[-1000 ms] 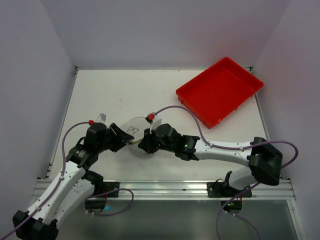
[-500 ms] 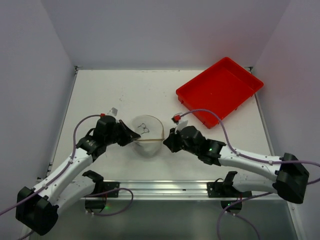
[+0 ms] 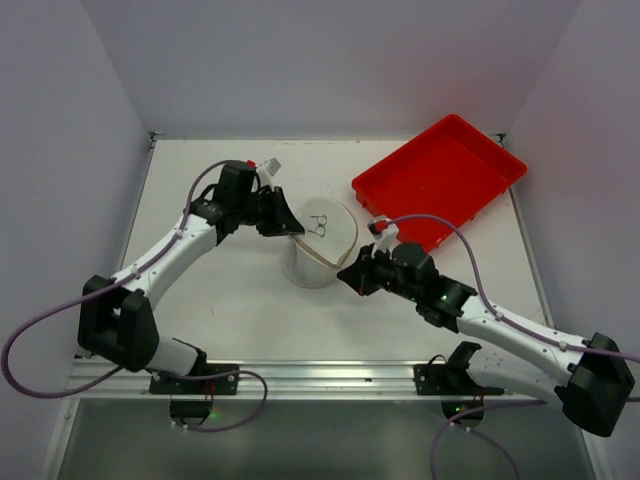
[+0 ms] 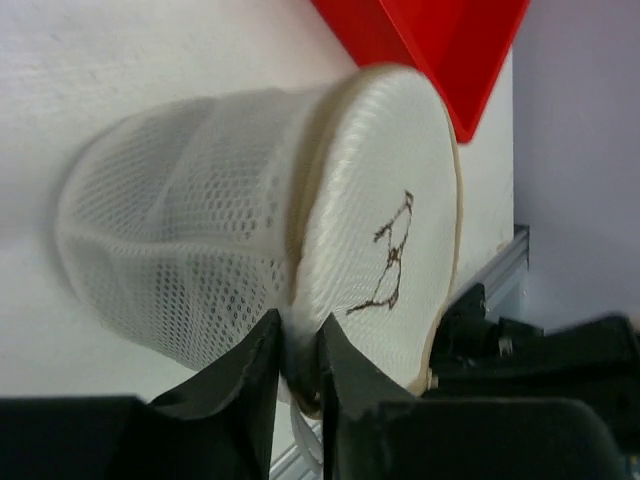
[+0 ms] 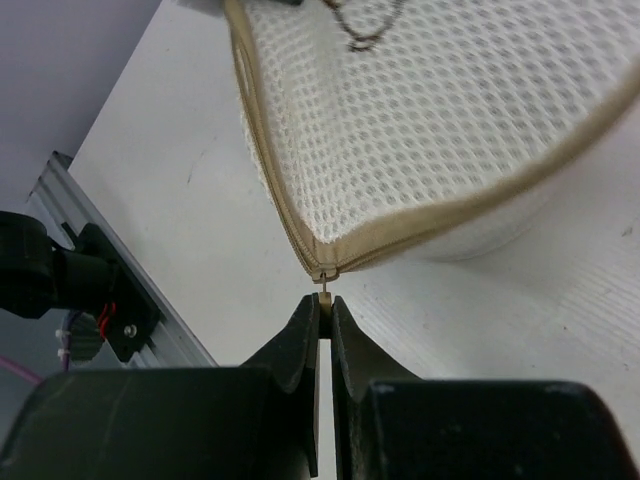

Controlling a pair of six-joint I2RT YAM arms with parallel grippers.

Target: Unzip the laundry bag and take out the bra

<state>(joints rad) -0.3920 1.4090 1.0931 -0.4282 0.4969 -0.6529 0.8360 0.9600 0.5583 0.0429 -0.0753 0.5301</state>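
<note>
The laundry bag (image 3: 320,250), a white mesh cylinder with a tan zipped rim, stands mid-table with its bra-icon end (image 3: 322,222) tilted up. My left gripper (image 3: 293,228) is shut on the rim at the bag's left side; in the left wrist view its jaws (image 4: 298,325) pinch the rim beside the printed end (image 4: 390,250). My right gripper (image 3: 348,272) sits at the bag's near right. It is shut (image 5: 322,300) on the small tan zipper pull (image 5: 324,290), just under the slider at the seam corner. The bra is hidden.
A red tray (image 3: 440,180) lies at the back right, close behind the bag and my right arm. The aluminium rail (image 3: 320,375) runs along the table's near edge. White walls enclose the table on three sides.
Both arms have reached farther from the near edge, and the bag has shifted back and right towards the tray. My left gripper closed on the bag's rim. The right stayed shut.
</note>
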